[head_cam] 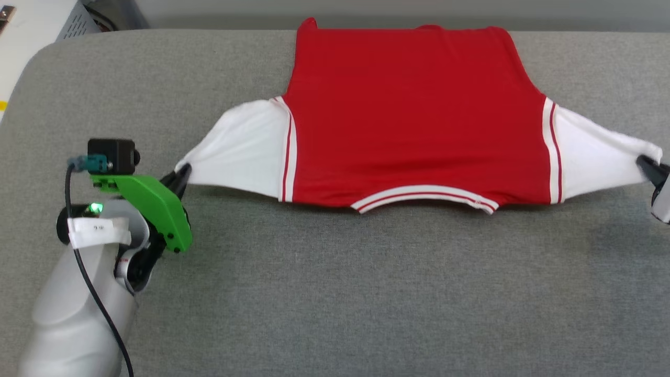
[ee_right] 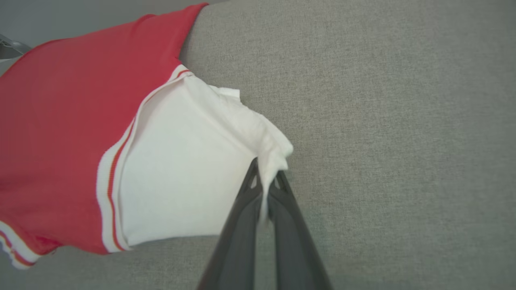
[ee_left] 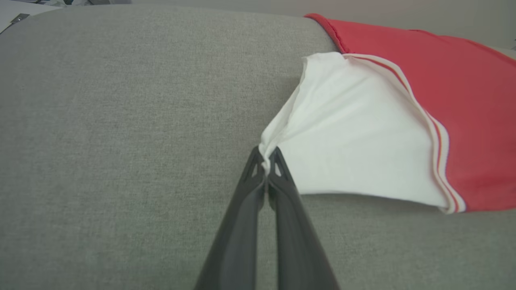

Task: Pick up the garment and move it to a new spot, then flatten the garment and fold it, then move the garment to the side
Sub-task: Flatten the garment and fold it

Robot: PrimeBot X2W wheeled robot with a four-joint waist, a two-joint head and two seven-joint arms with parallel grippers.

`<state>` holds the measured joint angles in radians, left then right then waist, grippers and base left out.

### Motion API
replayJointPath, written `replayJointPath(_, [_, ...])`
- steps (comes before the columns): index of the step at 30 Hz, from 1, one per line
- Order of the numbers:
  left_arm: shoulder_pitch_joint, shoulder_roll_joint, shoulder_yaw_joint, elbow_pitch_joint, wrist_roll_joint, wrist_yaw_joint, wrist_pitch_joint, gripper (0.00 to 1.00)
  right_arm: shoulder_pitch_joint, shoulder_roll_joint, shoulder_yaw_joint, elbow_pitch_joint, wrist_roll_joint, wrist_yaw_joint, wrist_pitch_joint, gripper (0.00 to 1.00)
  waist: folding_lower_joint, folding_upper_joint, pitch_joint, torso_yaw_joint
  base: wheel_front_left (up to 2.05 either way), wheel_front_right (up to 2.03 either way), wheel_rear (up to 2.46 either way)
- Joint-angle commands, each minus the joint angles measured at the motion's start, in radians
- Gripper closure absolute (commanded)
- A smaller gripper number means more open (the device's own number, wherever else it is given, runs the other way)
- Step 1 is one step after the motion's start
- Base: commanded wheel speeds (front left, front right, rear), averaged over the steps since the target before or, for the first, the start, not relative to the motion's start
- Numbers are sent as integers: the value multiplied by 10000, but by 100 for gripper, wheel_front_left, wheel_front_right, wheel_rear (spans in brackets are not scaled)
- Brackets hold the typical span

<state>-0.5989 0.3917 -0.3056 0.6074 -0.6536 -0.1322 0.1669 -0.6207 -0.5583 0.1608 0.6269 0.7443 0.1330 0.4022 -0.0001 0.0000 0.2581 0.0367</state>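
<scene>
Both arms hold the garment stretched by its sleeves across the grey table.

The left arm reaches in from the lower left, pale forearm angled upward, green wrist bracket turned toward the shirt. The left jaws are pressed together, pinching the tip of the white left sleeve. The garment lies spread on the far middle of the table, plain red side up, striped collar toward the robot. The right arm barely shows at the right edge. The right jaws are likewise closed tight on the bunched tip of the white right sleeve.
</scene>
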Motion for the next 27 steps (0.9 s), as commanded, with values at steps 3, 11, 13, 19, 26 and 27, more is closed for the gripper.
replayJointPath(3, [1599, 462, 139, -969, -364, 344, 556, 100, 1308, -316, -471, -475, 279, -23, 559, 100, 1, 0, -1203, -28, 0, 0, 0])
replayJointPath(11, [4304, 867, 392, -3394, -1227, 922, 1597, 100, 3506, -69, -1487, -1645, 466, -23, 1786, 100, 1, 0, -1898, -64, 0, 0, 0])
replayJointPath(13, [5038, 1000, 510, -3989, -1478, 1068, 1801, 100, 4074, 61, -1644, -1979, 442, -23, 2175, 100, 1, 0, -2015, -84, 0, 0, 0])
replayJointPath(19, [6608, 1242, 449, -5520, -1723, 1395, 2211, 100, 5570, 487, -2554, -2991, 158, -23, 2975, 100, 1, 0, -2160, -60, 0, 0, 0])
replayJointPath(26, [7453, 1294, 227, -6602, -1959, 1671, 2762, 100, 6576, 1188, -3486, -4230, -327, -23, 3973, 100, 1, 0, -2148, -71, 0, 0, 0])
replayJointPath(27, [7476, 1242, 242, -6715, -2074, 1662, 2788, 100, 6653, 1282, -3621, -4386, -450, -23, 4095, 100, 1, 0, -2121, -57, 0, 0, 0])
